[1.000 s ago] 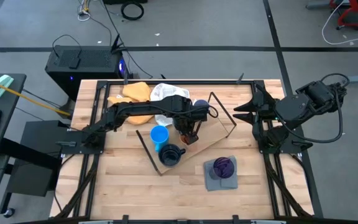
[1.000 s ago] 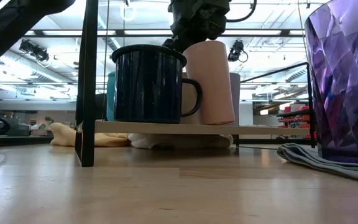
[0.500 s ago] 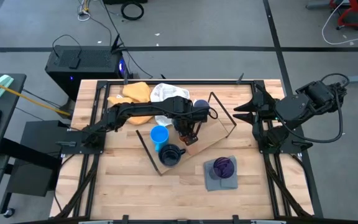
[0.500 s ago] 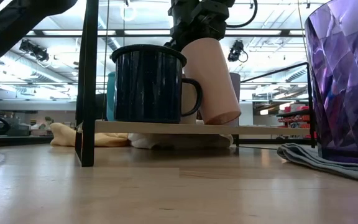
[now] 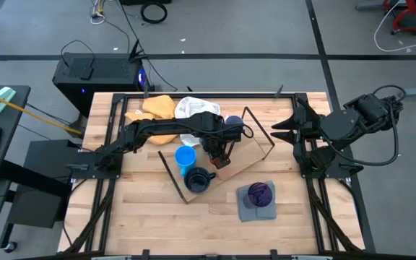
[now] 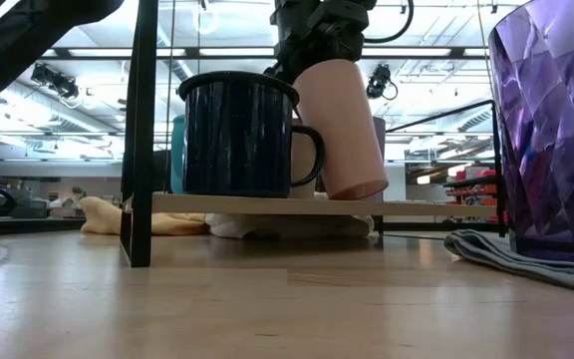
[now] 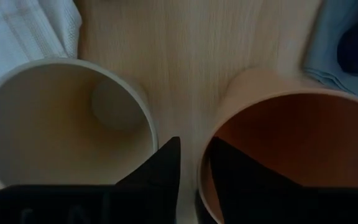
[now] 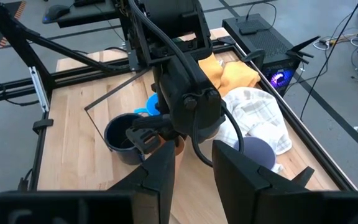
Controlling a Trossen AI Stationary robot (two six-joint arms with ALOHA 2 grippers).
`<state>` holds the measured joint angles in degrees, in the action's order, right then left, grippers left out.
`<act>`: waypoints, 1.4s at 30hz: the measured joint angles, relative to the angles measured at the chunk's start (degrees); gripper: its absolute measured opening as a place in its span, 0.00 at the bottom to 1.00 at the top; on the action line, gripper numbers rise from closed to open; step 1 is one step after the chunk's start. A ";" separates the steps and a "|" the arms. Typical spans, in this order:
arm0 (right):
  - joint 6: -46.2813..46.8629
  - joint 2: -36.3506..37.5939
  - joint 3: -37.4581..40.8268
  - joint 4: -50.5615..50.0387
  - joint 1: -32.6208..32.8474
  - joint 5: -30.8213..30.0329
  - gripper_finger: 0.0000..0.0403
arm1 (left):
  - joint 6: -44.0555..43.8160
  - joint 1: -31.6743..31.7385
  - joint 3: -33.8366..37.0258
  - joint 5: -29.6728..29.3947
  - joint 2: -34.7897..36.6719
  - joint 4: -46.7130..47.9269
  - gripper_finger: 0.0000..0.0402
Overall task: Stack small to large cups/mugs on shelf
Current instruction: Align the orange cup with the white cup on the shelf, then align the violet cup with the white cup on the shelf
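Note:
My left gripper is over the shelf, part open at the rim of the orange cup, which leans tilted on the shelf board. The beige cup stands on its base right beside it. In front stands the dark navy mug, and the bright blue cup is beside that. The lavender cup stands at the shelf's far side. The purple cup rests on a grey cloth off the shelf. My right gripper waits open at the table's right edge. My left gripper straddles the orange cup's wall at its rim, with one finger inside the cup and the other outside. The fingers come from above, pointing down. The cup is resting on the shelf by its base edge and tilted, its base swung toward the table's right.
White cloth and yellow cloth lie at the table's far side, behind the shelf. The shelf's black wire frame rises at its corners. Bare tabletop lies toward the near left.
The orange cup leaned slightly on the shelf a second ago. It has since tipped further, so that its base has swung toward the table's right. The other cups have stayed where they were.

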<state>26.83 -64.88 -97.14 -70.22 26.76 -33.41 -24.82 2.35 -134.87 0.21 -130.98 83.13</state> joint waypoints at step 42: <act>0.44 -0.02 0.02 0.04 0.00 -0.39 0.28 | 0.23 0.11 -0.13 0.04 3.58 -2.96 0.35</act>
<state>27.27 -64.90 -97.12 -70.17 26.76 -33.80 -24.59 2.46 -135.00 0.25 -127.40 80.17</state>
